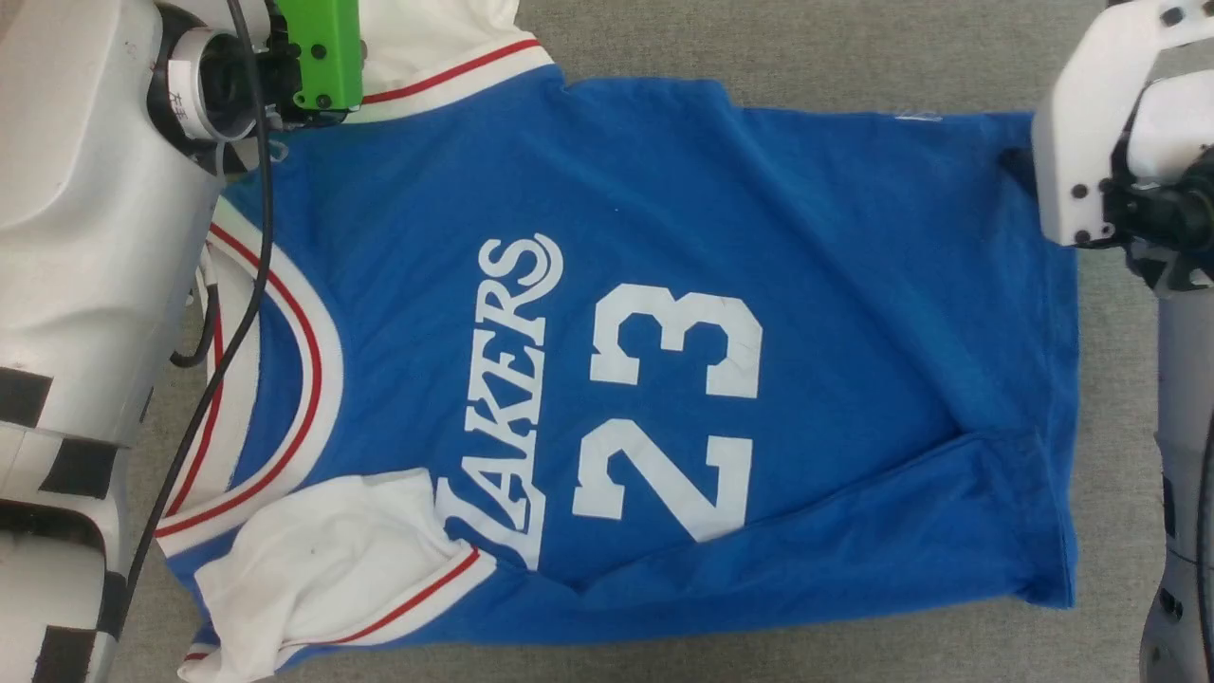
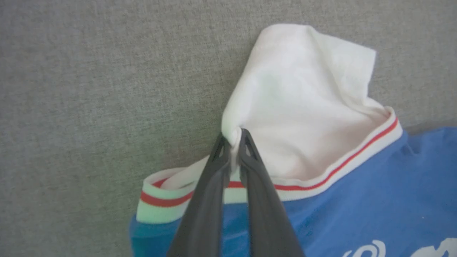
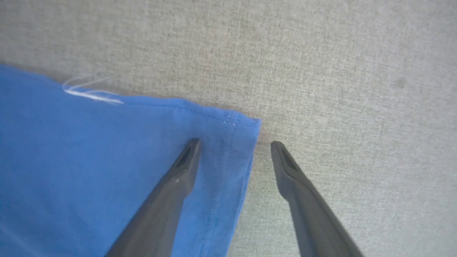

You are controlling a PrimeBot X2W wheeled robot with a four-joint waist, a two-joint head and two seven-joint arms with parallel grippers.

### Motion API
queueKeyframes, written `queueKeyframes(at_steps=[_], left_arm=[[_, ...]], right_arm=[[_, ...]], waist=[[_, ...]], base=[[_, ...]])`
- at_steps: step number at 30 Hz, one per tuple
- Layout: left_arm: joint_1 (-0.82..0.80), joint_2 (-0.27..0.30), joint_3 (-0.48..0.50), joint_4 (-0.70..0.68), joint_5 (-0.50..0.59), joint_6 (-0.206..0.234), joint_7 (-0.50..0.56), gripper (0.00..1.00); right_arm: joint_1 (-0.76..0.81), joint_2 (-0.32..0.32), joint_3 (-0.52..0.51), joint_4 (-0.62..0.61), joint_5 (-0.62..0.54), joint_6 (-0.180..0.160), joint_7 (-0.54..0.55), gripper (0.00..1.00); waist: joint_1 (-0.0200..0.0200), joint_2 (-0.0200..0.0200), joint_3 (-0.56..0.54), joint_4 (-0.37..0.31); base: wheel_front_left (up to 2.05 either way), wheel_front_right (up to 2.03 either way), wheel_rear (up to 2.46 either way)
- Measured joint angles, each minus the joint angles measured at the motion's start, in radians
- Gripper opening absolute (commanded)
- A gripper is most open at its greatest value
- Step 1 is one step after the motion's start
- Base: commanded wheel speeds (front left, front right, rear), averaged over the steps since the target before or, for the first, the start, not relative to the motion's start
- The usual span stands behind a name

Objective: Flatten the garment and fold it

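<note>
The garment (image 1: 664, 313), a bright blue jersey T-shirt with white "LAKERS 23" print, lies spread on the grey surface with its collar toward the left. In the left wrist view my left gripper (image 2: 234, 137) is shut on a pinched fold of the white sleeve (image 2: 300, 100) near the red-and-white trim. My right gripper (image 3: 234, 144) stands open over the hem corner (image 3: 242, 132) of the garment (image 3: 89, 171), one finger above the blue cloth, the other above bare surface. The near sleeve (image 1: 322, 560) lies folded over the chest.
Grey fabric-covered surface (image 1: 806, 38) surrounds the garment on all sides. My left arm's pale housing (image 1: 85, 237) with a green part (image 1: 327, 52) covers the left edge; the right arm's white wrist (image 1: 1119, 133) stands over the far right hem. A loose white thread (image 3: 89, 92) lies at the far side edge, near the hem.
</note>
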Motion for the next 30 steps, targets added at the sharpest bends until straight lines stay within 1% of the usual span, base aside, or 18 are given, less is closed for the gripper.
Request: queueKeyframes(at_steps=[6,7,8,9,15,20,23,25,27,30], left_arm=[[0.000,0.000,-0.002,-0.006,-0.002,0.000,0.000,0.00],[0.000,0.000,-0.002,-0.006,-0.005,0.000,0.000,0.00],[0.000,0.000,-0.002,-0.006,-0.010,0.000,0.000,0.00],[0.000,0.001,-0.002,-0.006,-0.019,0.000,0.000,0.00],[0.001,0.003,-0.001,-0.007,-0.026,0.000,-0.008,0.00],[0.004,0.003,0.010,-0.012,-0.040,-0.005,-0.036,0.00],[0.018,0.001,0.022,-0.020,-0.055,-0.016,-0.059,0.00],[0.031,0.002,0.023,-0.028,-0.055,-0.033,-0.070,0.00],[0.055,0.001,0.025,-0.036,-0.066,-0.050,-0.083,0.00],[0.090,0.003,0.026,-0.045,-0.085,-0.063,-0.101,0.00]], right_arm=[[0.000,-0.017,0.056,0.010,-0.007,0.000,0.022,1.00],[0.000,-0.017,0.056,0.010,-0.002,0.000,0.028,0.95],[0.000,-0.019,0.057,0.010,-0.001,0.000,0.030,0.35],[0.000,-0.019,0.056,0.009,0.007,0.000,0.032,0.00],[0.007,-0.026,0.049,0.005,0.017,0.000,0.026,0.00],[0.008,-0.021,0.024,-0.001,0.030,0.000,-0.038,0.00],[0.011,-0.013,0.010,-0.001,0.044,0.000,-0.081,0.00],[0.025,-0.014,0.006,0.001,0.048,0.000,-0.105,0.00],[0.057,-0.020,0.002,0.005,0.057,0.000,-0.126,0.00],[0.101,-0.031,-0.004,0.009,0.071,0.000,-0.149,0.00]], waist=[[0.0000,0.0000,0.009,0.010],[0.0000,0.0000,0.008,0.010],[0.0000,0.0000,0.007,0.011],[0.0000,0.0000,0.006,0.012],[0.0000,0.0000,-0.006,0.011],[0.0000,0.0000,-0.026,0.006],[0.0000,0.0000,-0.047,0.007],[0.0000,0.0000,-0.064,0.009],[0.0000,0.0000,-0.089,0.012],[0.0000,0.0000,-0.123,0.017]], base=[[0.00,0.00,0.00],[0.00,0.00,0.00],[0.00,0.00,0.00],[0.00,0.00,0.00],[0.00,0.00,0.00],[0.00,0.00,0.00],[0.00,0.00,0.00],[0.00,0.00,0.00],[0.00,0.00,0.00],[0.00,0.00,0.00]])
